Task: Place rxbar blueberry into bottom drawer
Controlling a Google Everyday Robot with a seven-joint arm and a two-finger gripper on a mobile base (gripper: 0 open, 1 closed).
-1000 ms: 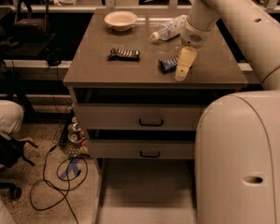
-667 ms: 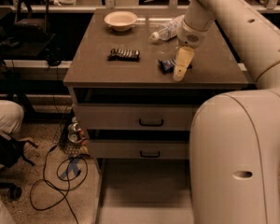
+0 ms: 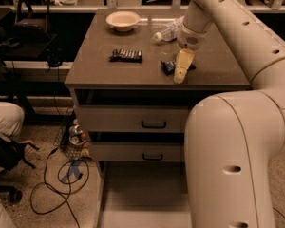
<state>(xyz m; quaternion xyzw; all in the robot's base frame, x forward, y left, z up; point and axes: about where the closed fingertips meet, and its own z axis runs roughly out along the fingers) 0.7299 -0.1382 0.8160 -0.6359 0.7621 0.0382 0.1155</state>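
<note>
The rxbar blueberry [image 3: 168, 67] is a small dark blue wrapped bar lying flat on the cabinet top, right of centre. My gripper [image 3: 180, 72] hangs down from the pale arm and sits over the bar's middle, partly covering it. The bottom drawer [image 3: 147, 194] is pulled out at floor level, a wide shallow tray with a plain floor. Nothing shows inside it, though my arm hides its right part.
A dark brown-black wrapped bar [image 3: 126, 55] lies left of the blue bar. A pale bowl [image 3: 123, 19] and a lying plastic bottle [image 3: 165, 33] sit at the back. Two upper drawers with black handles [image 3: 154, 124] are shut. Cables [image 3: 61, 184] and a seated person [image 3: 2, 127] are at left.
My gripper has shifted slightly left and down, closer onto the blue bar. The bar and the other objects have not moved.
</note>
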